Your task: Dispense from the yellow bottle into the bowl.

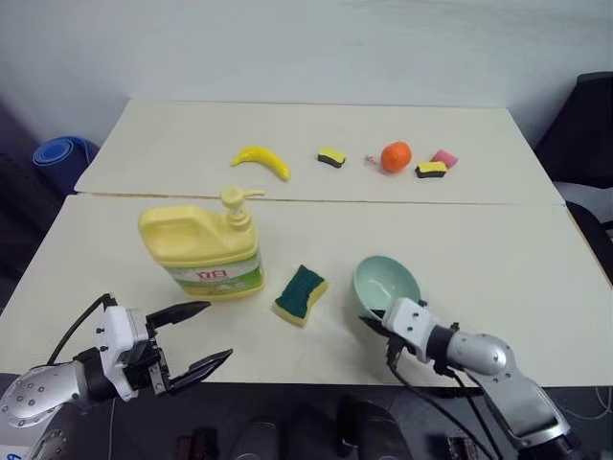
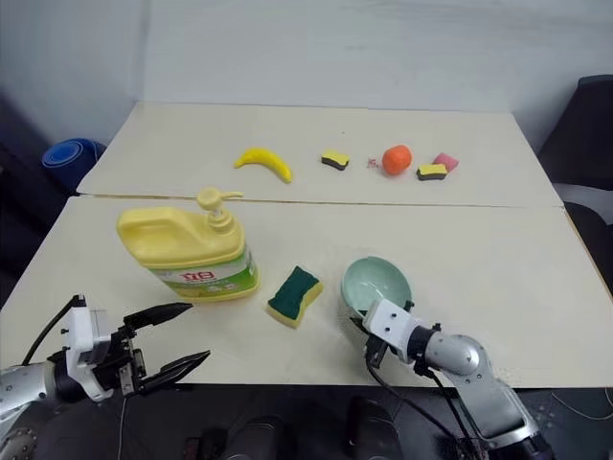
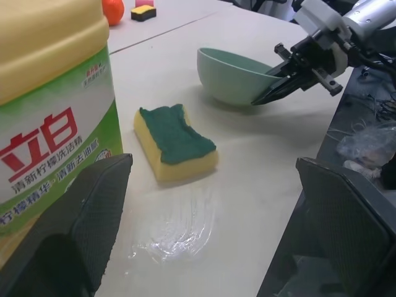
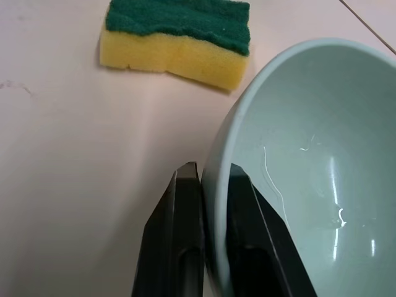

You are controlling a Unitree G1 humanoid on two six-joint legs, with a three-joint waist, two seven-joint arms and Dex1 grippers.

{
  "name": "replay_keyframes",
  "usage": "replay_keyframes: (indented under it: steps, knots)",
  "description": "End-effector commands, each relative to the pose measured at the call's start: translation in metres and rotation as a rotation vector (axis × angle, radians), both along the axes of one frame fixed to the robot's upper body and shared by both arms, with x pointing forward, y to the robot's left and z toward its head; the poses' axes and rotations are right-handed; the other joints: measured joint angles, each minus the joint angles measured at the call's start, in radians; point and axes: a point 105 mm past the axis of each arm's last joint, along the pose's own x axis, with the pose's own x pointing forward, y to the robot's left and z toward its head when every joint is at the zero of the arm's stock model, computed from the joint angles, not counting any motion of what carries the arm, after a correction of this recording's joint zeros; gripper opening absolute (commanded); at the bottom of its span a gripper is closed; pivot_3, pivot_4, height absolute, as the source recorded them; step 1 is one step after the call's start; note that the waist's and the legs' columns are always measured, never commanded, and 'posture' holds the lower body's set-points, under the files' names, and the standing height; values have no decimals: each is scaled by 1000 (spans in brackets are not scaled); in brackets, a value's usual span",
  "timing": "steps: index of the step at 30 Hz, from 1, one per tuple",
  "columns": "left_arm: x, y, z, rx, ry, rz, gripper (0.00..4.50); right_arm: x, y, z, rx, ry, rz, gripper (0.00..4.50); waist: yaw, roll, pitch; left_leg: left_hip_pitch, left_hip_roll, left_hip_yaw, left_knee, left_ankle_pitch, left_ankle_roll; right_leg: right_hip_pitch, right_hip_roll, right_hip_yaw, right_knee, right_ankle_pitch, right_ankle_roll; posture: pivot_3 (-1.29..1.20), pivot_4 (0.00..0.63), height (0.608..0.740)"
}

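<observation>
The yellow bottle (image 1: 203, 252) is standing upright on the near half of the tabletop (image 1: 498, 254), toward the robot's left, with its pump top rising from the right end of the jug and its green-and-white label facing the robot. The left gripper (image 1: 199, 335) is hovering just in front of the bottle, its two black fingers spread wide and holding nothing; in the left wrist view the label is filling the space beside one finger (image 3: 80, 229). A green-topped yellow sponge (image 1: 300, 294) is lying between the bottle and the bowl (image 1: 385, 284), apart from both. The bowl is sitting near the front edge toward the robot's right and is tilting, its opening turned up and toward the robot. The right gripper (image 4: 207, 204) is pinching the bowl's near rim, one finger inside the wall and one outside, pressed against it. Farther back, across the seam in the tabletop, a banana (image 1: 261, 160), a small yellow-and-black sponge (image 1: 331, 157), an orange (image 1: 396, 156), another yellow-and-black sponge (image 1: 431, 170) and a pink block (image 1: 443, 158) are lying in a loose row.
</observation>
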Motion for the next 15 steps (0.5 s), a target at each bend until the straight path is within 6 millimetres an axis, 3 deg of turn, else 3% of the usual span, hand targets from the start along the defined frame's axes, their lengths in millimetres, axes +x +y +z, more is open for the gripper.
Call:
replay_keyframes:
  steps: [1, 4, 7, 11, 15]
  knots:
    - [-5, -5, 1, -1, 1, -17, 4500, 6, -13, 21, 7, -49, -23, 1022, 1, 2, 1, 0, 0, 0, 0, 0, 0, 0, 0, 0, 0, 0, 0, 0, 150, 740]
    - [-6, -5, 0, -4, 7, -12, 4500, 11, -20, 29, -61, -98, 14, 1984, 2, 2, 1, 0, 0, 0, 0, 0, 0, -1, 0, 0, -1, 0, 0, 0, 150, 740]
    - [-8, 1, -4, 4, 21, 2, 4500, 12, 10, 56, -61, -153, 196, 3108, -5, 2, 2, 0, 0, 0, 0, 0, 1, -1, 0, 0, -1, 0, 0, 0, 150, 740]
    - [-6, 9, -7, 17, 24, 32, 4500, 14, 52, 65, -99, -93, 364, 4486, -14, 2, 2, 0, 3, 1, 0, 1, -2, -1, 3, 0, 0, 0, -3, 0, 150, 740]
    - [-6, 12, -6, 16, 16, 51, 4500, 20, 85, 55, -154, 17, 455, 4486, -10, 1, 2, 0, 8, -1, 0, 2, -5, -3, 10, 0, 0, 2, -7, 0, 150, 740]
